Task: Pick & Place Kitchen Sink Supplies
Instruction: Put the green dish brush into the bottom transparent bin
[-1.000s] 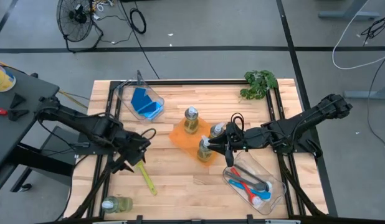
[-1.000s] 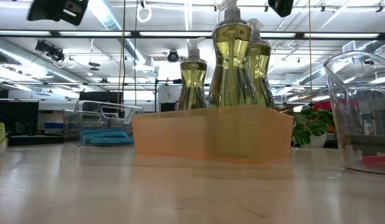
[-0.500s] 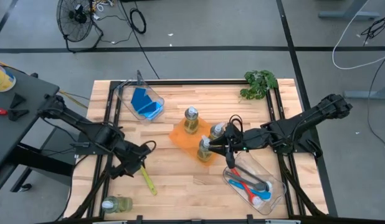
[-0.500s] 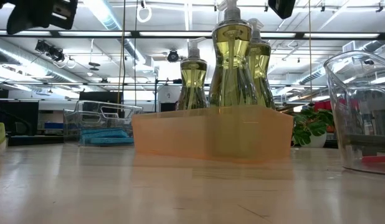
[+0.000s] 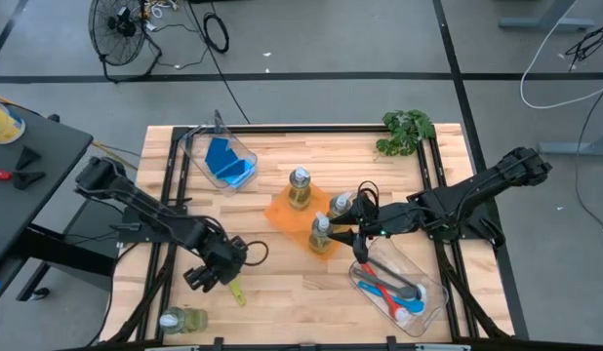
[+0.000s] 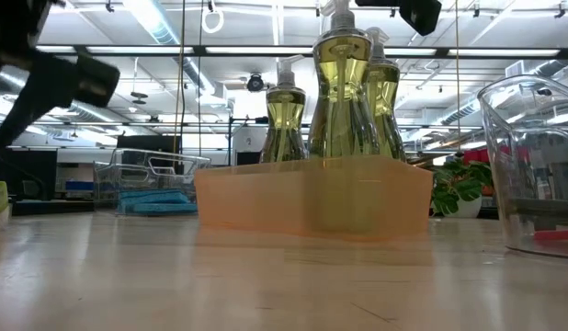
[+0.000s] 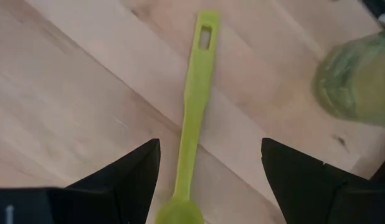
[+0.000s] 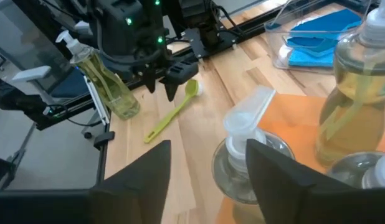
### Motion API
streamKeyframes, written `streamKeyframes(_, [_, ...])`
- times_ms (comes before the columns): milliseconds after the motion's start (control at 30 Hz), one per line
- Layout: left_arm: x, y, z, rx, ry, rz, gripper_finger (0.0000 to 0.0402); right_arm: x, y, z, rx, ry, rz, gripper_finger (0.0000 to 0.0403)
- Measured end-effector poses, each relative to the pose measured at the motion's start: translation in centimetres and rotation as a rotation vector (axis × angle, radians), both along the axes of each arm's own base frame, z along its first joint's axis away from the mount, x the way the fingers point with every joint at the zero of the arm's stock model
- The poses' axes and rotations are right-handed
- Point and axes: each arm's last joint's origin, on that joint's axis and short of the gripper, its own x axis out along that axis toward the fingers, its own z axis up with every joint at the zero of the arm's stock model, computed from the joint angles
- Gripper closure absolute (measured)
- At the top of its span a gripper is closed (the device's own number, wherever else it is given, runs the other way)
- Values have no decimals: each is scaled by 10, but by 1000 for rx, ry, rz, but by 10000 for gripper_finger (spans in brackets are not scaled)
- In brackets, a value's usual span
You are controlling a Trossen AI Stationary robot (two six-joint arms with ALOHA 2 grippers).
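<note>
Yellow-green and slim, a long-handled brush (image 5: 233,286) lies flat on the wooden table (image 5: 282,283) in the lower left of the high view, and the left gripper (image 5: 221,275) hangs right over its head end with its fingers spread wide, one on each side of the handle, holding nothing. A soap pump bottle (image 5: 181,320) stands upright near the bottom left corner. Three more pump bottles (image 5: 300,187) stand on an orange tray (image 5: 280,211) at the centre. The right gripper (image 5: 342,233) sits at the nearest bottle's pump (image 8: 247,118), its fingers parted on either side and not pinching it. Blue sponges (image 5: 226,164) fill the upper-left clear bin (image 5: 200,146); red and blue brushes (image 5: 387,290) lie in the lower-right bin (image 5: 433,297).
</note>
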Motion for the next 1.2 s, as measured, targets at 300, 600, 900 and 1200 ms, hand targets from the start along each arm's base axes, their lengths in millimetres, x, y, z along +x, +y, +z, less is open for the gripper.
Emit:
streamKeyframes(300, [8, -3, -25, 99, 71, 9, 122, -1, 0, -2, -1, 18, 11, 150])
streamKeyframes(600, [-11, 9, -54, 183, 150, 11, 122, -1, 0, -2, -5, 27, 11, 154])
streamKeyframes(900, [-16, 13, -62, 226, 132, 12, 122, -1, 0, -2, -4, 28, 9, 154])
streamKeyframes(1200, [-15, 13, -62, 231, 115, 8, 175, -1, 0, -3, -3, 28, 8, 154])
